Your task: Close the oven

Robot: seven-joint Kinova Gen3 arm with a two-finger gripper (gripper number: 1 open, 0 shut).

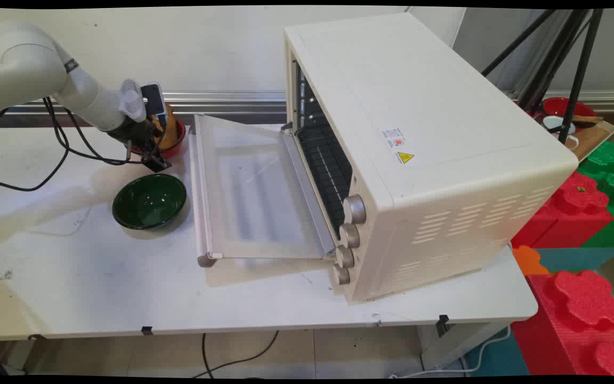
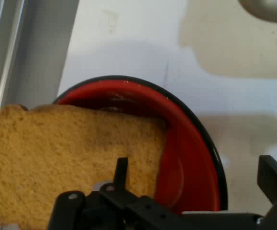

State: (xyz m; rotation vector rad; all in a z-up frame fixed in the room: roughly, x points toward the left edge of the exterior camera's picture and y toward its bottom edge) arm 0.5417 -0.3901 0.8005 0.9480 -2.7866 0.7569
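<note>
My gripper (image 1: 155, 162) hangs at the table's back left, just in front of a red bowl (image 1: 178, 141) and just behind the far rim of a green bowl (image 1: 149, 201). A slice of brown bread (image 2: 71, 158) leans in the red bowl (image 2: 191, 158), sticking out over its rim. In the hand view my gripper (image 2: 196, 178) is open. One finger (image 2: 121, 171) shows in front of the bread, the other finger (image 2: 273, 179) is far off beyond the bowl's rim. Nothing is held. The green bowl is empty.
A cream toaster oven (image 1: 419, 133) fills the table's right half. Its glass door (image 1: 253, 186) is folded down flat toward the bowls, and a dark rack shows inside. Black cables (image 1: 56, 149) trail from the arm. Red and green foam blocks (image 1: 584, 213) stand off the table's right.
</note>
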